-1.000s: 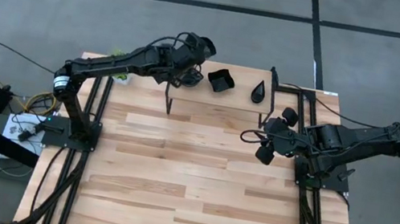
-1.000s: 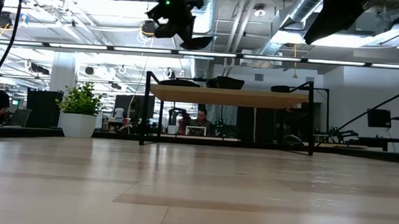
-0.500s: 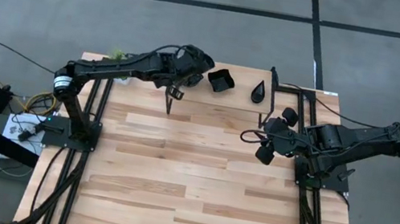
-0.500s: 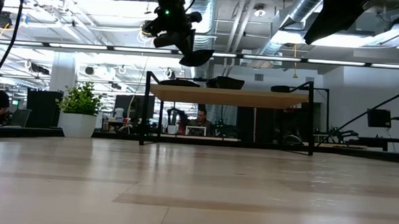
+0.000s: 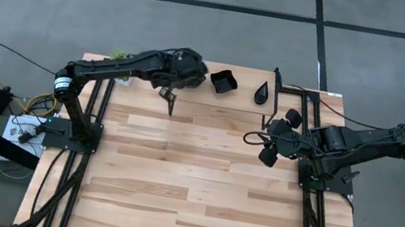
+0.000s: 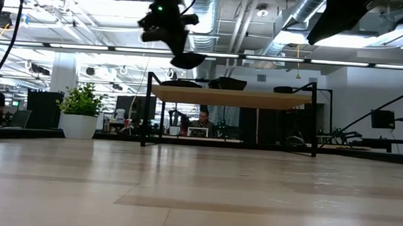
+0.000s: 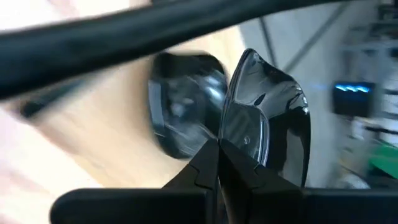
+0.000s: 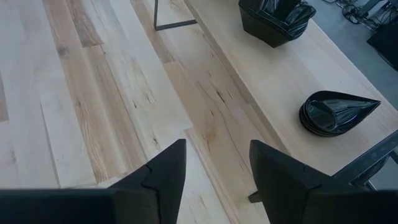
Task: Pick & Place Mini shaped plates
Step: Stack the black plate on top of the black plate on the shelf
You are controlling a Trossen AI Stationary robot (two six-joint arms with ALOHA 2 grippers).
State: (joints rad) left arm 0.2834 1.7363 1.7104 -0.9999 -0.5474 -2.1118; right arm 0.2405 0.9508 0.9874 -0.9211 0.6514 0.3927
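Now your left gripper (image 7: 217, 149) is lowering toward the shelf (image 5: 242, 99), pinched tight on one black plate (image 7: 264, 118) (others staying stacked there); right gripper (image 8: 214, 165) is waiting open.

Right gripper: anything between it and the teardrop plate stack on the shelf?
Nothing visible. The right gripper, open, looks over bare wood at the teardrop plate stack on the raised shelf; the square plate stack sits further along.
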